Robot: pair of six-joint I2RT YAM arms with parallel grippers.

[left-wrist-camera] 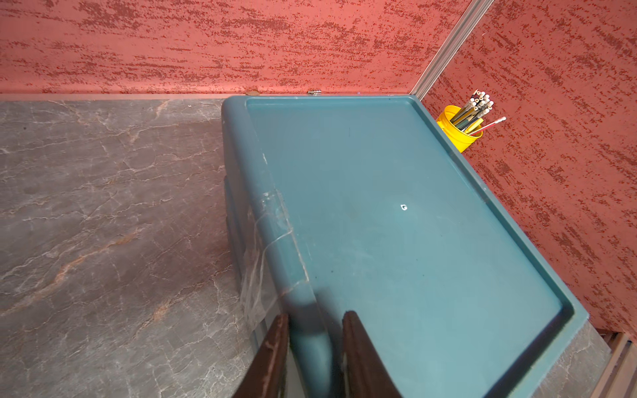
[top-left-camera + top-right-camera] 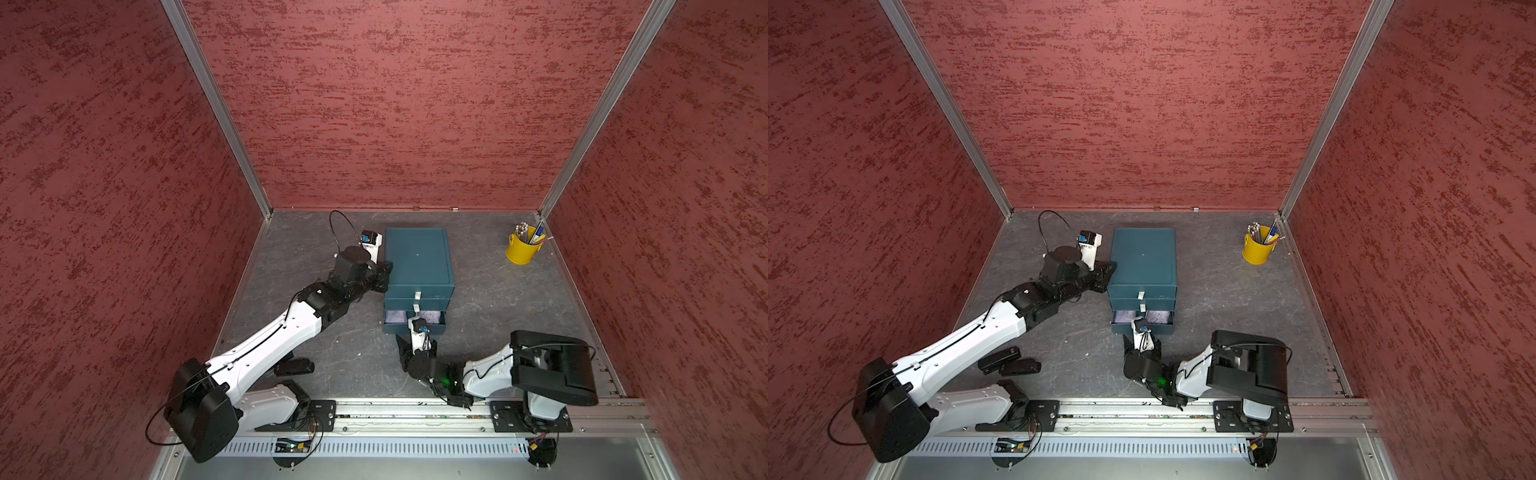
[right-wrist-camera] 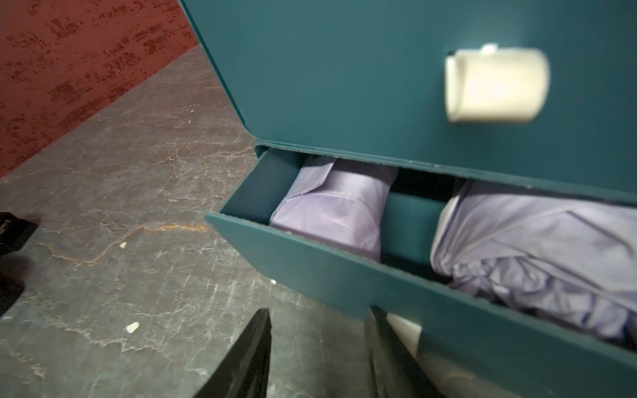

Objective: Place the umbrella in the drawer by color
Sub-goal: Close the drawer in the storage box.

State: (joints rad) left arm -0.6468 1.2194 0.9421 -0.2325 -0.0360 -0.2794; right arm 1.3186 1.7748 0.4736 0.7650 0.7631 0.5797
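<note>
A teal cabinet (image 2: pixel 417 257) (image 2: pixel 1144 255) (image 1: pixel 396 224) stands mid-floor with its bottom drawer (image 2: pixel 392 329) (image 3: pixel 344 275) pulled partly out. Two folded lavender umbrellas (image 3: pixel 331 213) (image 3: pixel 534 241) lie inside it. Two black folded umbrellas (image 2: pixel 999 358) (image 2: pixel 1019 368) rest on the floor beside the left arm. My left gripper (image 2: pixel 384 270) (image 1: pixel 315 313) straddles the cabinet's left top rim, one finger against its outer side, a thin gap at the other. My right gripper (image 2: pixel 417 338) (image 3: pixel 320 310) is open, low before the drawer front, holding nothing.
A yellow cup of pencils (image 2: pixel 521 249) (image 1: pixel 455 132) stands in the back right corner. White handles (image 3: pixel 496 84) (image 2: pixel 417 296) mark the two upper drawers, both closed. Red walls close in three sides; a metal rail (image 2: pixel 415 409) runs along the front.
</note>
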